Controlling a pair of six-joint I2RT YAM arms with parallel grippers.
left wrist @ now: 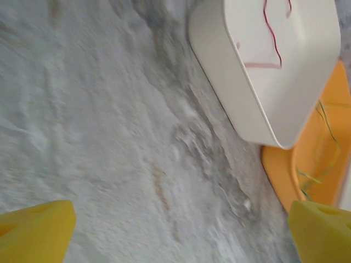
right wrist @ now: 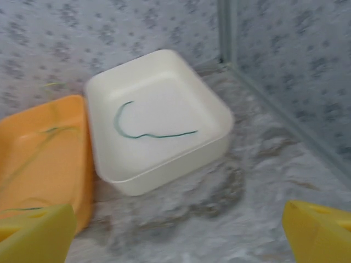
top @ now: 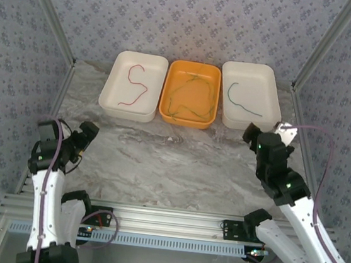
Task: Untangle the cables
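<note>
Thin red wire [top: 143, 90]: alone in white rectangular plastic tray [top: 119, 68], 11 o'clock.
Thin green wire [top: 237, 104]: alone in second white tray [top: 260, 81], 1 o'clock.
Yellow-olive wires [top: 197, 80]: tangled in orange plastic tray [top: 164, 98], 12 o'clock; sorting seems unfinished.
Left gripper [left wrist: 178, 235], right gripper [right wrist: 176, 235]: jaws wide, empty.
Next: draw both empty arms back.

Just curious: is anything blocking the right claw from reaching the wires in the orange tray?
Nothing visible does. Bare table lies between the open right gripper and the orange tray holding the yellowish cables; the white tray sits just beside that path.
</note>
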